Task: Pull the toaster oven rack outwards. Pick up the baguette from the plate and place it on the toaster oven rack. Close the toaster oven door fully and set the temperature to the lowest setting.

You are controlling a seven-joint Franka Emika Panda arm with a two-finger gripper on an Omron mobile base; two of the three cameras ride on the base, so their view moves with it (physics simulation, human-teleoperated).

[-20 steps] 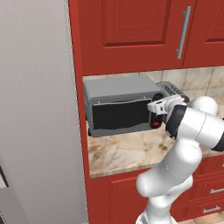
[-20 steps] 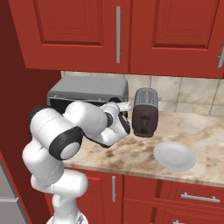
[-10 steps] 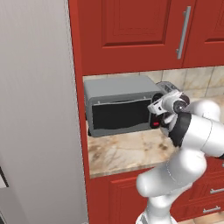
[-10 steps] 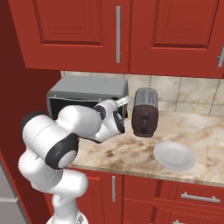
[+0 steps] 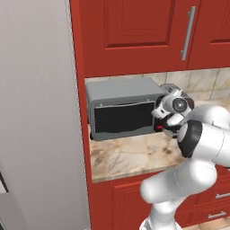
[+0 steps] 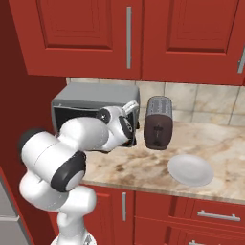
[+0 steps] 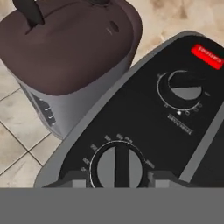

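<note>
Since the earlier frames, the arm's elbow swung lower and further right in the left base view, while the gripper point(image 5: 161, 120) stayed at the control panel of the toaster oven point(image 5: 121, 96).

Surface and room: a marbled beige counter point(image 6: 229, 143) ran beneath red wall cabinets point(image 6: 143, 33), with red drawers below and a tiled backsplash behind. A tall grey panel filled the left side of the left base view. A white plate point(image 6: 190, 169) lay on the counter at the lower right of the right base view, well apart from the oven. A dark-brown slot toaster point(image 6: 158, 122) stood upright just beside the oven.

Task item: the toaster oven sat at the back of the counter, at centre in the left base view, long axis running left to right in the frame. Its door point(image 5: 123, 117) stood upright against the front and faced the camera.

Hand view: the lower knob point(image 7: 116, 165) sat at bottom centre, its ridge pointing straight up the frame. The upper knob point(image 7: 185, 85) and red button point(image 7: 207, 56) lay toward the upper right.

Gripper: the two fingertips point(image 7: 74, 179) stood partly apart, one on each side of the lower knob. Contact with the knob could not be confirmed.
</note>
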